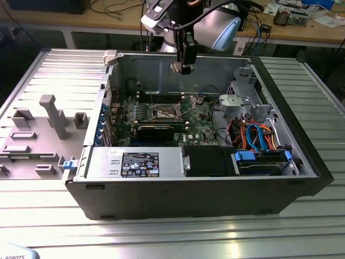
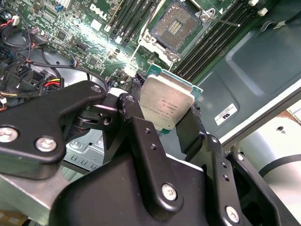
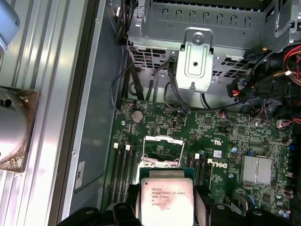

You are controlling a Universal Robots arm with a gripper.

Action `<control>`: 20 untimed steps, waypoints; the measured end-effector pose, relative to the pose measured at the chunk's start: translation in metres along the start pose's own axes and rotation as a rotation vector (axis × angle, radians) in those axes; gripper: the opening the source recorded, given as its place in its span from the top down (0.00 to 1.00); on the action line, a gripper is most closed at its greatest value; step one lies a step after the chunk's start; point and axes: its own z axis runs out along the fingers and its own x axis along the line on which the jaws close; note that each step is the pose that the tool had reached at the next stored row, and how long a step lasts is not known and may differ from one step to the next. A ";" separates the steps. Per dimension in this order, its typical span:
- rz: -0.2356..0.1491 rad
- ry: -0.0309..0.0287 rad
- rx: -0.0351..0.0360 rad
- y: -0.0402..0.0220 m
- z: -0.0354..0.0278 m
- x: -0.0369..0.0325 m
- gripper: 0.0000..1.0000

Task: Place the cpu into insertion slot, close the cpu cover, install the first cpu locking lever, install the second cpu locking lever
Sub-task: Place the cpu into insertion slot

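Note:
My gripper (image 2: 164, 107) is shut on the cpu (image 2: 165, 104), a silvery square chip clamped by its edges between black fingers (image 2: 190, 129). In the exterior view the gripper (image 1: 186, 68) hangs inside the open computer case, well above the green circuit board (image 1: 197, 116). The insertion slot (image 2: 176, 26) lies uncovered on the board, with a dark centre and a silver rim. In the first wrist view the cpu (image 3: 167, 197) sits just short of the insertion slot (image 3: 162, 151). A silver strip at the slot's near edge (image 3: 162, 163) looks like the raised cpu cover. Thin wire levers (image 2: 225, 21) stick out beside the slot.
Black memory slots (image 2: 207, 52) flank the socket. A silver drive cage (image 3: 197, 56) and bundles of cables (image 1: 253, 135) fill the exterior view's right side of the case. A black card (image 1: 156, 130) lies in front of the socket. A grey fixture plate (image 1: 43, 129) lies outside at the exterior view's left.

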 end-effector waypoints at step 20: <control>0.000 0.0000 0.0005 -0.0003 0.0031 -0.0001 0.46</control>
